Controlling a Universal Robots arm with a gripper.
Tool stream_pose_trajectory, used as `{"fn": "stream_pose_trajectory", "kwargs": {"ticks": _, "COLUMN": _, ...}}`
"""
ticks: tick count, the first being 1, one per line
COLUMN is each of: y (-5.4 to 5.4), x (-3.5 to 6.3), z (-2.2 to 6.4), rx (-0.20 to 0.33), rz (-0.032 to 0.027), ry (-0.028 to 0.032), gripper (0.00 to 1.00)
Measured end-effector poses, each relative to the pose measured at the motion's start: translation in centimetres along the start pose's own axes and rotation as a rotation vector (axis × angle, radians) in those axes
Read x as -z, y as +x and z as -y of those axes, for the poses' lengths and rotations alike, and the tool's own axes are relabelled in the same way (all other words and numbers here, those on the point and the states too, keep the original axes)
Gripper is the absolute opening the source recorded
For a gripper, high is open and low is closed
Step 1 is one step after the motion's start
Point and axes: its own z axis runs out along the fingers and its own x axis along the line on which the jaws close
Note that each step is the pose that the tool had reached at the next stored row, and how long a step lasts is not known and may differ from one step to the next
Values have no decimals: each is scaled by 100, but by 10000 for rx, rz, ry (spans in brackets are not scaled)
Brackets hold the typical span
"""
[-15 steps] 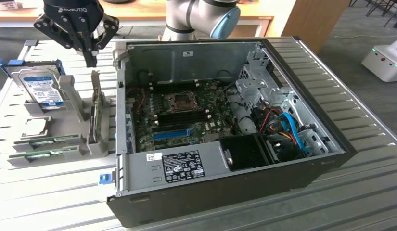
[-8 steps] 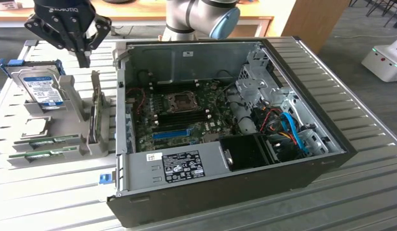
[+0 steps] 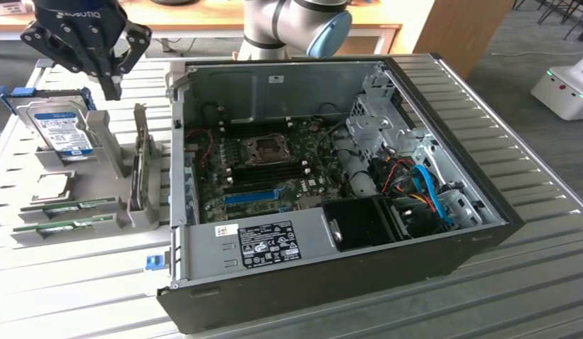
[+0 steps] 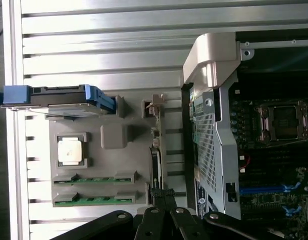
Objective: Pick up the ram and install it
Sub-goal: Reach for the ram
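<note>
My gripper [image 3: 110,86] [image 4: 163,194] hangs in the air above the grey parts holder [image 3: 131,215] [image 4: 113,136]. Its fingers are pressed together tip to tip, with nothing between them. In the exterior view it sits over the far end of the holder, just beside the hard drive [image 3: 61,128] [image 4: 58,98], which stands on edge there in its blue brackets.

The ram is still in the holder, as two green sticks lying flat in parallel slots at the near end. The ram stick next to the CPU [image 3: 73,206] [image 4: 96,179] and the outer ram stick [image 3: 60,227] [image 4: 93,200] are both well apart from my fingertips, and I touch neither. The loose CPU [image 3: 50,185] [image 4: 71,150] rests in its own pocket between the hard drive and the sticks. A thin card [image 3: 140,161] [image 4: 155,160] stands on edge along the side of the holder nearest the computer.

The open computer case [image 3: 442,261] [image 4: 214,150] lies on the slatted metal table [image 3: 536,282] [image 4: 93,50], on the exterior view's right of the holder. Inside it the motherboard faces up, showing the empty CPU socket [image 3: 269,147] [image 4: 284,122] and a long blue slot [image 3: 249,197] [image 4: 261,190].
</note>
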Motion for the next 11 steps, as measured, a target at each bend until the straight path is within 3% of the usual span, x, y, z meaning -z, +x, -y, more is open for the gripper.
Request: {"fn": "stream_pose_trajectory", "kwargs": {"ticks": 11, "y": 198, "x": -8, "z": 15, "rx": 0, "rz": 0, "ry": 0, "gripper": 10}}
